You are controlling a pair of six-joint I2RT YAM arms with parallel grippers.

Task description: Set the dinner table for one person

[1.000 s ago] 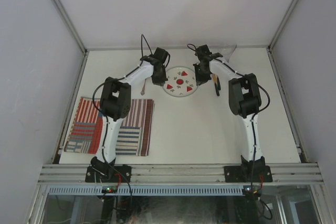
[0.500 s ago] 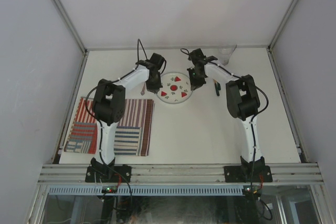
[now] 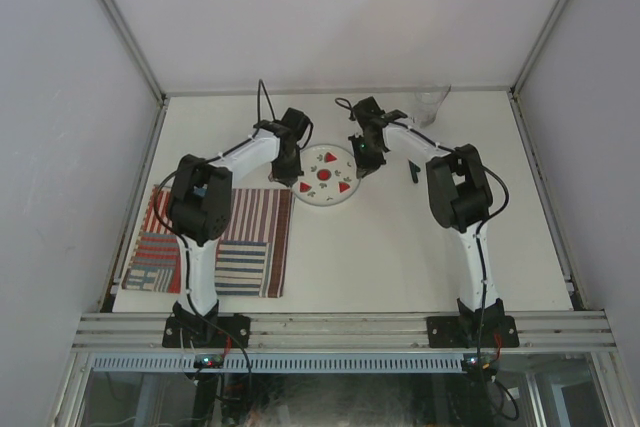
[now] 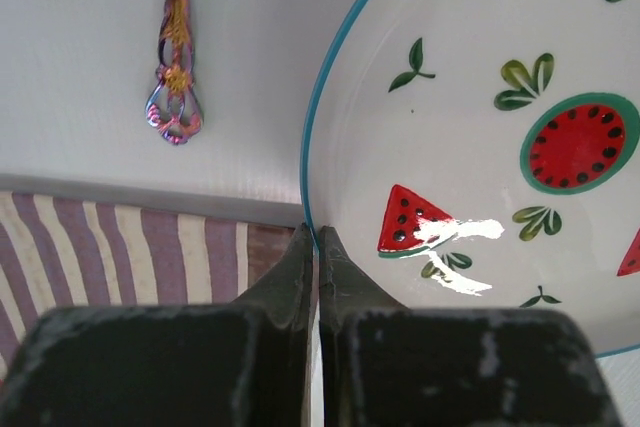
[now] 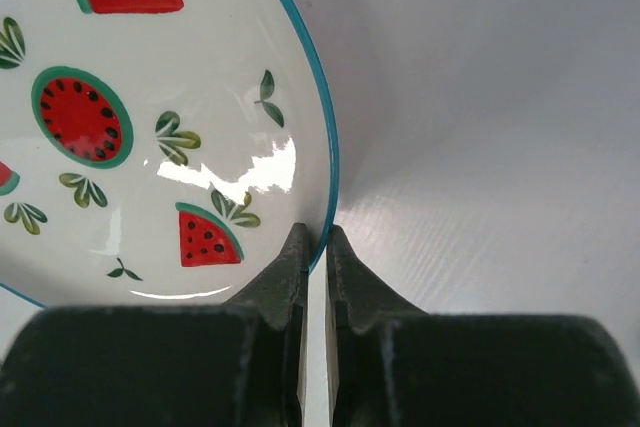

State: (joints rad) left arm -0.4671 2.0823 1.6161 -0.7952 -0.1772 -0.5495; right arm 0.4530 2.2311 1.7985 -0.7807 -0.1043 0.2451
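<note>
A white plate (image 3: 326,177) with a blue rim and red watermelon pictures is held from both sides over the off-white dinner table (image 3: 400,247). My left gripper (image 3: 292,172) is shut on its left rim, and in the left wrist view the jaws (image 4: 316,237) pinch the blue edge of the plate (image 4: 470,147). On the right rim my right gripper (image 3: 366,162) is shut too. The right wrist view shows that gripper (image 5: 315,237) clamping the edge of the plate (image 5: 200,97), which casts a shadow on the table.
A red, white and blue striped placemat (image 3: 240,237) lies at the near left, its edge (image 4: 120,237) just beside the plate. An ornate metal utensil handle (image 4: 175,97) lies beyond it. A clear glass (image 3: 432,105) stands at the back right, with a dark utensil (image 3: 413,170) nearer.
Both arms have carried the plate to the left and a little nearer, toward the placemat. Both grippers have stayed shut on its rim.
</note>
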